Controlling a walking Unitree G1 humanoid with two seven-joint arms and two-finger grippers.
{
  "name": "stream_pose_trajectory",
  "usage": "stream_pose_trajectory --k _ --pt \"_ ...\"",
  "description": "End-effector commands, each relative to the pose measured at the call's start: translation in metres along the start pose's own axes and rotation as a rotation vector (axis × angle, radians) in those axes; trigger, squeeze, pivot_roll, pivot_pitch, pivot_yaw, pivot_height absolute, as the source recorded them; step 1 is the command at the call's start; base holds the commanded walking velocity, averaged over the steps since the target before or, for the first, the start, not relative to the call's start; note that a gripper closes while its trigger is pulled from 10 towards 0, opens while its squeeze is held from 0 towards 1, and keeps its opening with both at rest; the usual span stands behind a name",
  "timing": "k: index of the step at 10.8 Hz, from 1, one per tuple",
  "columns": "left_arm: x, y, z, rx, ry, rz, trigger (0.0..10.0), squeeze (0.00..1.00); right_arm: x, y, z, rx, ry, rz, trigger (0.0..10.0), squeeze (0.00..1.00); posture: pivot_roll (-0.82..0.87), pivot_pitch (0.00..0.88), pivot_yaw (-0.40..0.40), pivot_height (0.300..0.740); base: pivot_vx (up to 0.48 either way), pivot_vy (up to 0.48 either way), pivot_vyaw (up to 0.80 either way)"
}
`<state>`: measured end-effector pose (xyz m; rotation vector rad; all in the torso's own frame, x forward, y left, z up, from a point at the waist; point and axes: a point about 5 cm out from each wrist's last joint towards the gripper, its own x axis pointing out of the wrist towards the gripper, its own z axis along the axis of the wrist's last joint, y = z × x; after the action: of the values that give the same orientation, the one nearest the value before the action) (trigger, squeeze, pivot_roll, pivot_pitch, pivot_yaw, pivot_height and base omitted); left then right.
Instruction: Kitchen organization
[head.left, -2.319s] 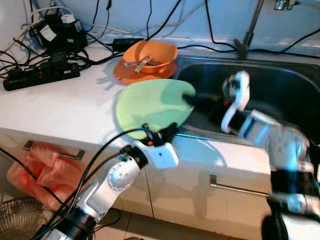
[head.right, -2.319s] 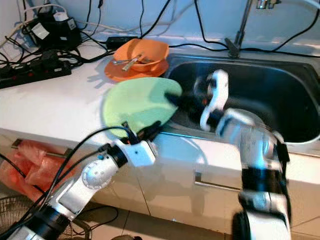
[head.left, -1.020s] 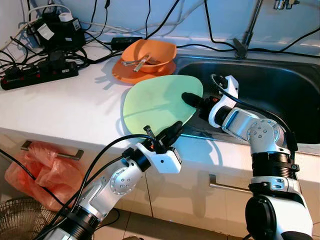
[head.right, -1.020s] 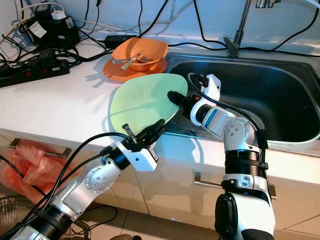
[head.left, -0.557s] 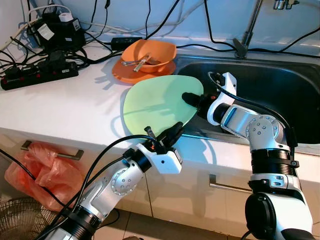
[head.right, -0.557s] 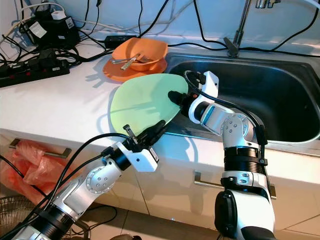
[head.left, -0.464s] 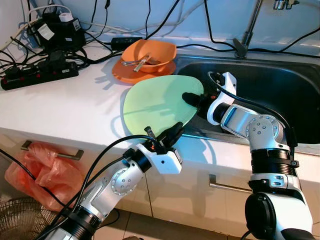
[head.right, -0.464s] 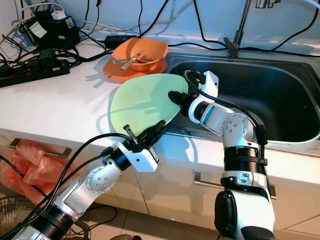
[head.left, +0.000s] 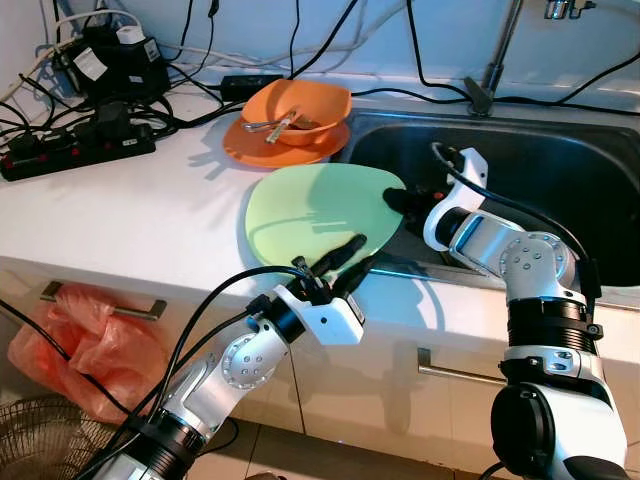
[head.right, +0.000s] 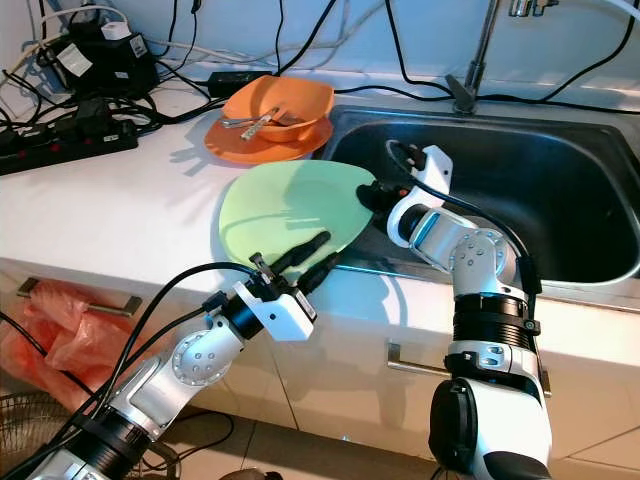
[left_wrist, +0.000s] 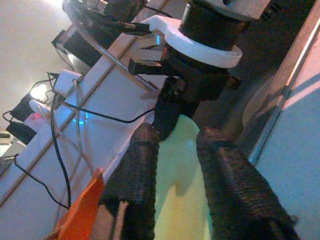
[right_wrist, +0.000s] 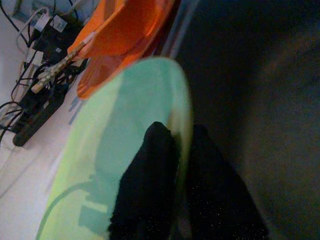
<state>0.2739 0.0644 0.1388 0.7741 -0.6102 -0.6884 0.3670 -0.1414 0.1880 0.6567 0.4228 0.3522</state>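
Cables and a black power strip (head.left: 80, 152) are crowding the white counter's (head.left: 120, 220) far left. Near the front edge, the left gripper (head.left: 345, 262) is hovering with fingers parted around the near rim of the flat light-green plate (head.left: 310, 212). The right gripper (head.left: 398, 198) is pinching that plate's rim over the steel sink's (head.left: 560, 180) edge; the stacked orange dishes (head.left: 290, 120) are sitting behind.

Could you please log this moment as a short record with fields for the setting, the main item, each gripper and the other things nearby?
setting: white kitchen counter beside a steel sink
main item: flat round green plate, at the sink's edge
right gripper: shut on the green plate's rim
left gripper: open, at the plate's near edge
nearby: orange bowl with cutlery on an orange plate; black power strip
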Motion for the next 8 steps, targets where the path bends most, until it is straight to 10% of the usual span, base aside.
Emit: stream_pose_trajectory --k 1,8 --pt "0.002 0.009 0.002 -0.008 -0.026 0.025 10.0 1.0 -0.002 0.001 0.007 0.005 -0.037 -0.001 0.0 0.0 0.05 0.05 0.03 0.74 0.0 0.0 0.0" --pt "0.007 0.028 0.013 -0.058 -0.079 0.11 10.0 1.0 -0.007 -0.016 0.014 0.053 -0.099 -0.066 0.0 0.0 0.05 0.047 0.028 0.74 0.0 0.0 0.0"
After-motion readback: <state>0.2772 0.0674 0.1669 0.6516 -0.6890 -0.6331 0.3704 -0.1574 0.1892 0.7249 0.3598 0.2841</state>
